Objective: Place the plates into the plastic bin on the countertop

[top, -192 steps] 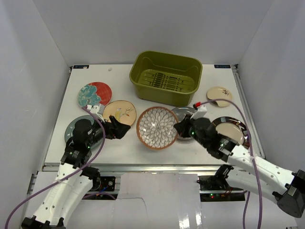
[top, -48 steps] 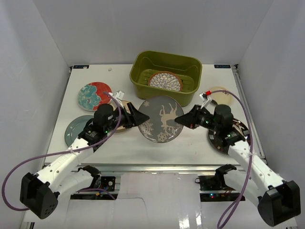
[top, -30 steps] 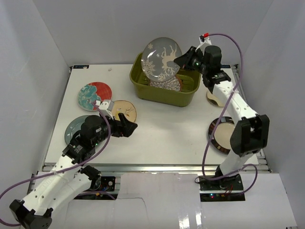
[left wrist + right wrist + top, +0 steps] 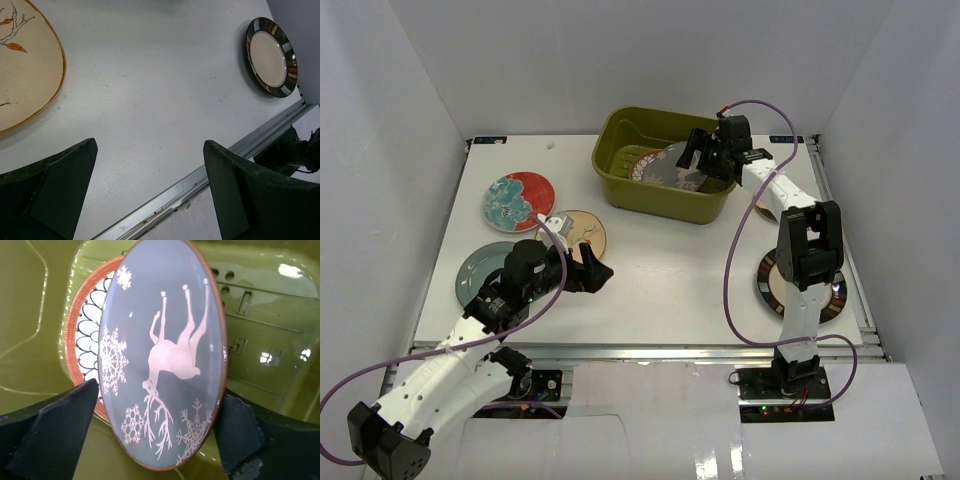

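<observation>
Deer plate (image 4: 165, 355): grey with white deer and snowflakes, inside the green bin (image 4: 617, 190). It sits tilted rather than flat, its left edge overlapping the white petal-patterned plate (image 4: 82, 340) that lies on the bin's ribbed bottom.

Right end effector (image 4: 159, 387): reached over the bin, jaws spread wide to either side of the deer plate. We see no pinch on the rim, but cannot tell whether a finger grazes the edge.

Tally, as we judge it: two plates in the bin, five to go.

On the surface (image 4: 670, 270):
- red-and-teal floral plate (image 4: 517, 200), far left
- tan plate (image 4: 25, 65) with a twig motif, just beside the floral plate
- blue-grey plate (image 4: 478, 270), near left, partly under the left arm
- dark-rimmed beige plate (image 4: 271, 56), near right, by the front rail
- small cream plate (image 4: 762, 212), only a sliver showing behind the right arm

Left end effector (image 4: 150, 145): jaws wide, empty, hanging well above bare surface with the tan plate close on one side.

We'd expect the deer plate to settle flatter once left alone. The tan plate looks like the likeliest next pick.
</observation>
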Available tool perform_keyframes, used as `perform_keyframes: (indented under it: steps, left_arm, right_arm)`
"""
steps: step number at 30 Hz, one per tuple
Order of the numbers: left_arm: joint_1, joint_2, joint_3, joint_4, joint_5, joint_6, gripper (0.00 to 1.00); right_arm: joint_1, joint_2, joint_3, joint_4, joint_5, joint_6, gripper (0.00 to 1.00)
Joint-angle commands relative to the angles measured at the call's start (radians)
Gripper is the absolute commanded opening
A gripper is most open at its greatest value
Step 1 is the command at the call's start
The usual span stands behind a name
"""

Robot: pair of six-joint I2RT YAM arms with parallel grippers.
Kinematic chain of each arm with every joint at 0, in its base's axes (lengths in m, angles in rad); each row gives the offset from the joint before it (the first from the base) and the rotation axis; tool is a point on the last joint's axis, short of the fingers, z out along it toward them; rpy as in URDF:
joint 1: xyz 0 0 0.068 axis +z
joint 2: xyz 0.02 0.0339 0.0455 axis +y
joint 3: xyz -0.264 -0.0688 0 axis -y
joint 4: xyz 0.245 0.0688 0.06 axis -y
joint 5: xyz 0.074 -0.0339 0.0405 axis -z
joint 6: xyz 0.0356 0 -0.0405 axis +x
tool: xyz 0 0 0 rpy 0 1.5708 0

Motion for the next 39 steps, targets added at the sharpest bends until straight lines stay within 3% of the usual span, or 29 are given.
perform_keyframes:
  steps: [1, 2, 4, 13, 19, 24, 26, 28, 29, 33, 36, 39]
  left_arm:
    - [-0.003, -0.013, 0.019, 0.007, -0.020, 0.008, 0.98]
    - [-0.003, -0.016, 0.025, 0.002, -0.028, 0.010, 0.98]
    - [-0.003, -0.019, 0.033, -0.010, -0.042, 0.013, 0.98]
    - [-0.005, -0.039, 0.124, -0.050, -0.159, 0.050, 0.98]
    - [-0.005, -0.064, 0.162, -0.059, -0.215, 0.065, 0.98]
    - [-0.003, -0.058, 0.189, -0.073, -0.235, 0.076, 0.98]
    - [-0.003, -0.061, 0.203, -0.076, -0.243, 0.079, 0.98]
    - [-0.003, -0.065, 0.216, -0.077, -0.252, 0.080, 0.98]
    - [-0.005, -0.071, 0.219, -0.077, -0.256, 0.084, 0.98]
    - [-0.005, -0.087, 0.240, -0.074, -0.307, 0.102, 0.98]
    - [-0.003, -0.111, 0.231, -0.062, -0.338, 0.113, 0.98]
    - [-0.005, -0.148, 0.185, -0.051, -0.374, 0.117, 0.98]
  right_arm:
    - [0.014, -0.034, 0.033, 0.030, 0.001, -0.041, 0.98]
    - [0.018, -0.043, 0.036, 0.029, 0.006, -0.045, 0.99]
    - [0.026, -0.067, 0.048, 0.023, 0.027, -0.056, 0.90]
    - [0.069, -0.209, 0.132, 0.018, 0.154, -0.134, 0.90]
    - [0.089, -0.294, 0.111, -0.016, 0.135, -0.173, 0.90]
    - [0.100, -0.400, -0.042, 0.032, 0.063, -0.154, 0.91]
    - [0.124, -0.437, -0.131, 0.042, 0.040, -0.151, 1.00]
    - [0.188, -0.511, -0.228, 0.108, 0.049, -0.134, 0.95]
    - [0.222, -0.540, -0.347, 0.141, 0.079, -0.125, 0.85]
    - [0.423, -0.670, -0.685, 0.379, 0.239, 0.020, 0.76]
    - [0.475, -0.645, -0.870, 0.599, 0.250, 0.212, 0.83]
    - [0.510, -0.510, -0.873, 0.720, 0.169, 0.321, 0.92]
